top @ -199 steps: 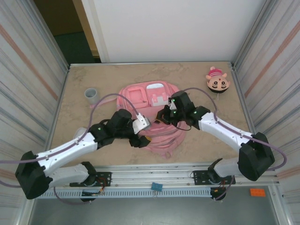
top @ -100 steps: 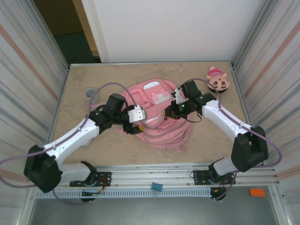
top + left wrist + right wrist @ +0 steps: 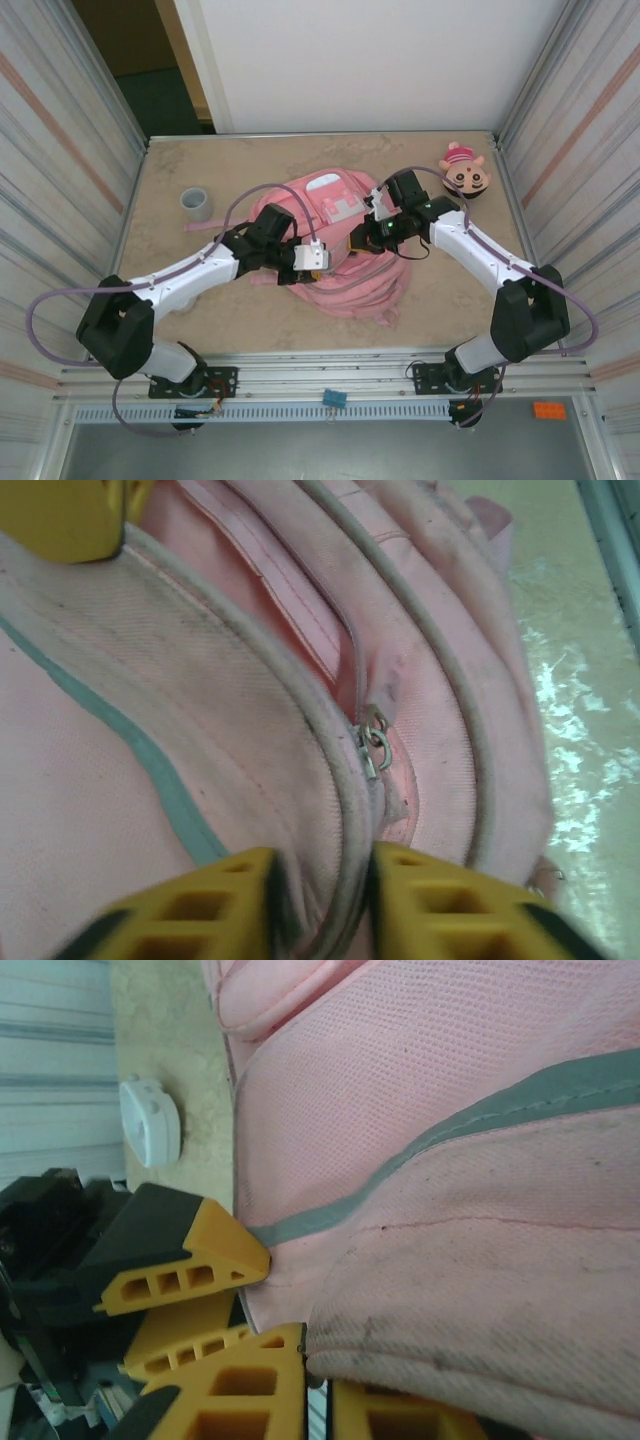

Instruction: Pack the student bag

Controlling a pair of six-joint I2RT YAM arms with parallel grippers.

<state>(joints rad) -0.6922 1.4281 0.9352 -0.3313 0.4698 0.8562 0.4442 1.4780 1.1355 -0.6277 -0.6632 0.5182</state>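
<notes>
Student bag (image 3: 370, 285): located at mid-worktop (image 3: 180, 170), lying flat between the two arms. A large pink fabric backpack is seen, with a white patch at its far end and a strap trailing toward the near edge.

Surface, from the left wrist view: woven pink cloth, grey with grime along the seams, is noted. Several rounded piped ridges run side by side. A dull grey-green stripe (image 3: 150, 760) crosses the panel. A small metal zip pull (image 3: 372, 748) hangs where a zip line ends.

Left hand (image 3: 320, 875): clenched on the bag, with a piped ridge pinched in the narrow gap between the yellow fingers (image 3: 200, 905).

Right hand (image 3: 318, 1380): clenched on the bag, with a fold of soiled cloth caught between its fingers. The mesh-textured panel and the same stripe are seen just beyond. The two hands sit just beside each other on the bag's middle.

Also recorded: a grey cup (image 3: 196, 203) stands upright, left of the bag and apart from it. A cartoon plush (image 3: 464, 172) lies near the far right corner.
</notes>
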